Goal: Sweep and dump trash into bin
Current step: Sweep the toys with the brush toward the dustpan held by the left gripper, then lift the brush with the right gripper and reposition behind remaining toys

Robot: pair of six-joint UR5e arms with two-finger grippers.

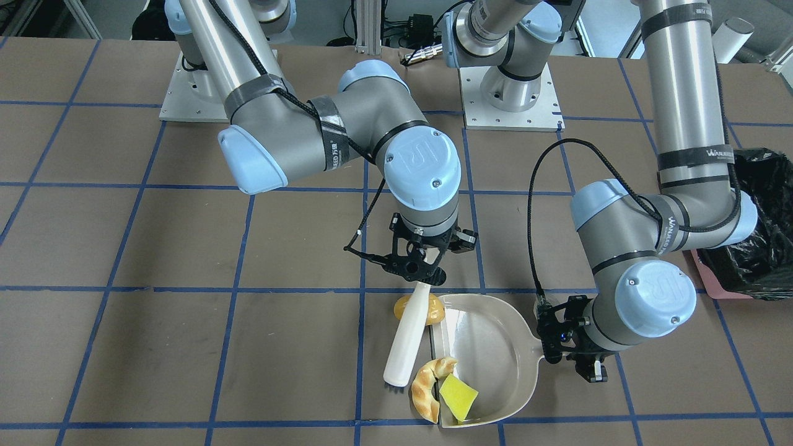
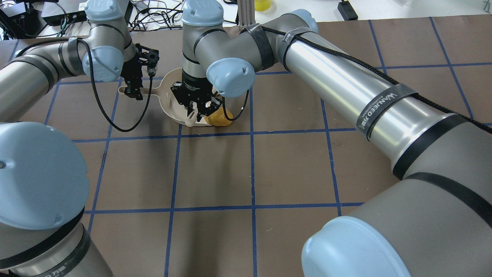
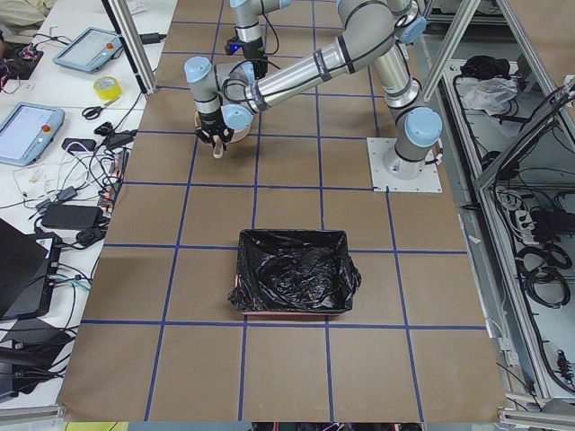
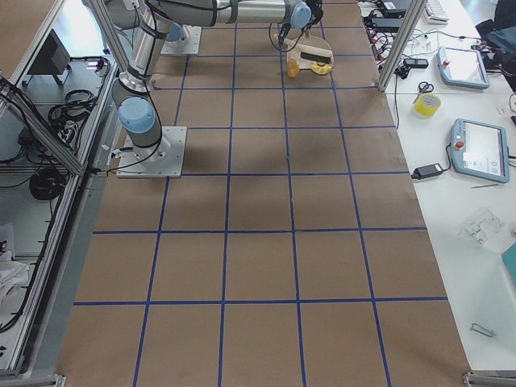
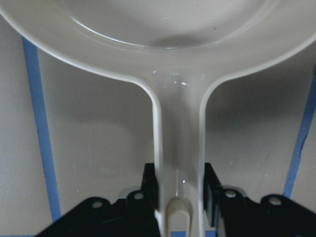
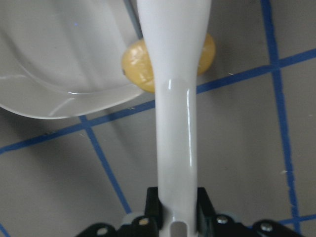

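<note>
Now, left pincer (image 5: 180, 195): clamped on dustpan (image 1: 495, 310) handle.
Right pincer (image 6: 177, 207): clamped on brush (image 1: 409, 334) handle.
Potato lump (image 1: 436, 310): beside dustpan lip, under brush.
Croissant (image 1: 426, 385), sponge wedge (image 1: 458, 396): at dustpan lip.
Bin (image 3: 292, 235): well apart from dustpan.

Silver arms (image 1: 681, 80) carry pale blue caps (image 1: 421, 164) stamped UR. The left gripper (image 5: 180, 190) and right gripper (image 6: 175, 202) are black; above their jaws run taped black cables (image 1: 530, 204), lettering perhaps WANJEED.

The blue cap (image 1: 421, 162) on my right wrist bears the UR logo; a black strap (image 2: 385, 103) on that arm reads WANJEED.
</note>
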